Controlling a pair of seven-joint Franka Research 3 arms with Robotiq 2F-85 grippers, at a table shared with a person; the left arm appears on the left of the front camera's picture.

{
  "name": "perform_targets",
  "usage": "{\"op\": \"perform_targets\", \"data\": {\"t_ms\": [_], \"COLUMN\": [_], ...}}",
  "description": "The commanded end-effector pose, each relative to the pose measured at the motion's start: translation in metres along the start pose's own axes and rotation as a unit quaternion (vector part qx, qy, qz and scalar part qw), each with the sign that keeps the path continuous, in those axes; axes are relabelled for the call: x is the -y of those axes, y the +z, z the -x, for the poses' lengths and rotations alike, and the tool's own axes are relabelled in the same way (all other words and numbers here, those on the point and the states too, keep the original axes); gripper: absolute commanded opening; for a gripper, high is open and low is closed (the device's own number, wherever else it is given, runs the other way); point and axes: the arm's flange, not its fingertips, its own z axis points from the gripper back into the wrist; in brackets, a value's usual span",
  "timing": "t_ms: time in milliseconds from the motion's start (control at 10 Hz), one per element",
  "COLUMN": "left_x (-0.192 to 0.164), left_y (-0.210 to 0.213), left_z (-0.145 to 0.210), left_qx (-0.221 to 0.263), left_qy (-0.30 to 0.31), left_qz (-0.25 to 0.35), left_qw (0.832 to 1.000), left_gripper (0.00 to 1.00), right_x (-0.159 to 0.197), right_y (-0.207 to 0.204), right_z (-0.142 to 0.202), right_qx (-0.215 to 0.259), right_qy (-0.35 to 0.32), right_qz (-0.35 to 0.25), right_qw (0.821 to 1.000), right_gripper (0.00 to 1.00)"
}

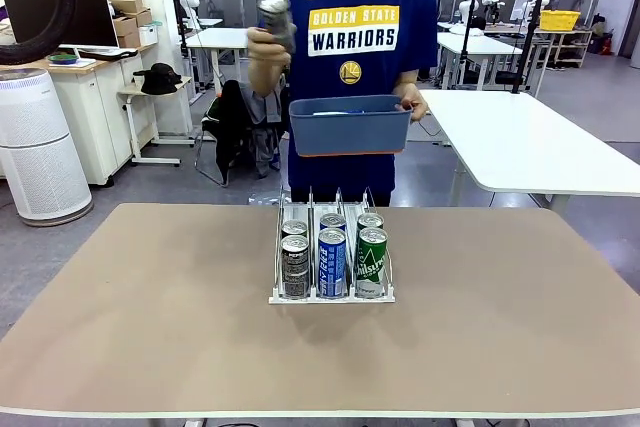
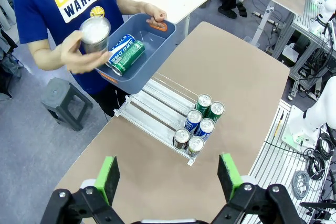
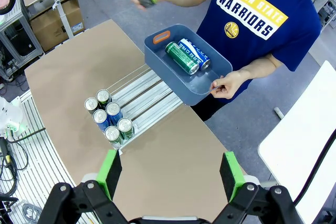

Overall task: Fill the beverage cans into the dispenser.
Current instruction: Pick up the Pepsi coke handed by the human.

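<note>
The clear three-lane dispenser (image 1: 331, 297) stands mid-table with two cans in each lane: dark cans (image 1: 295, 265), blue cans (image 1: 332, 261) and green cans (image 1: 371, 259) at its front end. The person lifts another dark can (image 1: 275, 19) in one hand and holds a blue-grey tub (image 1: 350, 127) in the other. Inside the tub lie a green can (image 3: 181, 57) and a blue can (image 3: 193, 53). My left gripper (image 2: 169, 179) hangs open high above the table, well short of the dispenser (image 2: 152, 106). My right gripper (image 3: 170, 176) is also open and high above the dispenser (image 3: 147, 95).
The brown table (image 1: 150, 297) is bare around the dispenser. The person stands at the far edge behind the rack. The rear halves of the lanes hold no cans. White tables and a chair with clothing stand farther back.
</note>
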Motion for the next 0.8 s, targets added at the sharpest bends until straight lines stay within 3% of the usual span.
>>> {"op": "perform_targets", "data": {"t_ms": [0,700], "left_x": [-0.0003,-0.0003], "left_y": [0.0002,0.0002], "left_z": [0.0001,0.0001], "left_qx": [-0.002,-0.002], "left_qy": [0.001,0.001], "left_qz": [-0.003,-0.003], "left_qw": [1.0,1.0], "left_gripper": [1.0,1.0], "right_x": [-0.0006,-0.0006], "right_y": [0.0,0.0], "right_z": [-0.0008,-0.0008], "right_qx": [0.0,0.0], "right_qy": [0.0,0.0], "right_qz": [-0.004,-0.004], "right_qw": [1.0,1.0], "right_gripper": [1.0,1.0]}}
